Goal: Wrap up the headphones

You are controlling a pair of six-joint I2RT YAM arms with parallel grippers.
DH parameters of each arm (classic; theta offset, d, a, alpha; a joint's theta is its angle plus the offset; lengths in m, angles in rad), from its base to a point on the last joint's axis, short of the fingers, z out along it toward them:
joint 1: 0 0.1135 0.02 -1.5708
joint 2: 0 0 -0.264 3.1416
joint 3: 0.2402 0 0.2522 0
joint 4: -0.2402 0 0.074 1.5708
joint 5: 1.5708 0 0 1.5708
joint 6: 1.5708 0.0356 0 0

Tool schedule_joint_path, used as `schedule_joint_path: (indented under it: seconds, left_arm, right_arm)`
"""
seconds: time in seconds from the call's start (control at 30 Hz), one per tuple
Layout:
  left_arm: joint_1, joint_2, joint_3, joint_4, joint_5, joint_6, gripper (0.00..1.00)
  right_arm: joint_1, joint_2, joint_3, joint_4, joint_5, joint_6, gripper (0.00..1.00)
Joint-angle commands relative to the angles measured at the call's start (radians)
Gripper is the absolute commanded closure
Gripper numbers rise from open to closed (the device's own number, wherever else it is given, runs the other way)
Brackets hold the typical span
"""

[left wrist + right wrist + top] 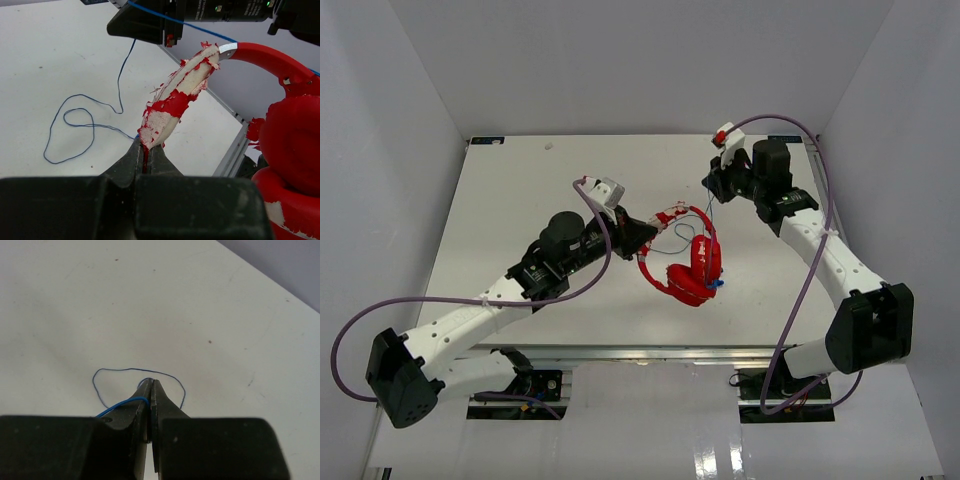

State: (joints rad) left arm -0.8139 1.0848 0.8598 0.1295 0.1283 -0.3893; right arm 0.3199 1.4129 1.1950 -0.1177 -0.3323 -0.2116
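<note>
The red headphones (695, 270) hang mid-table, earcups low and together, a small blue plug (717, 284) beside them. My left gripper (655, 225) is shut on the middle of the peeling red-and-white headband (175, 100), with the earcups (295, 145) at the right. The thin blue cable (75, 130) lies in loose loops on the table and runs up to my right gripper (713, 190). In the right wrist view my right gripper (151, 385) is shut on the cable (120, 405), above a loop lying on the table (135, 371).
Thick purple robot cables (810, 270) loop along both arms. The white table (520, 200) is walled on the left, back and right. Its near metal edge (232, 150) shows below the headphones.
</note>
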Motion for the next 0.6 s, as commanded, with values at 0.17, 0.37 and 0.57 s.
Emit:
schedule_joint_path:
  seconds: [0.17, 0.37, 0.57]
  left_arm:
    - [-0.005, -0.066, 0.0, 0.227, 0.015, -0.181, 1.0]
    - [-0.004, -0.003, 0.067, 0.284, -0.06, -0.317, 1.0]
    - [-0.012, 0.089, 0.142, 0.339, -0.111, -0.416, 1.0]
  right_arm:
    - [-0.032, -0.046, -0.071, 0.098, -0.355, 0.09, 0.92]
    - [-0.038, -0.06, -0.174, 0.335, -0.654, 0.282, 0.92]
    - [-0.038, -0.016, -0.211, 0.694, -0.782, 0.614, 0.92]
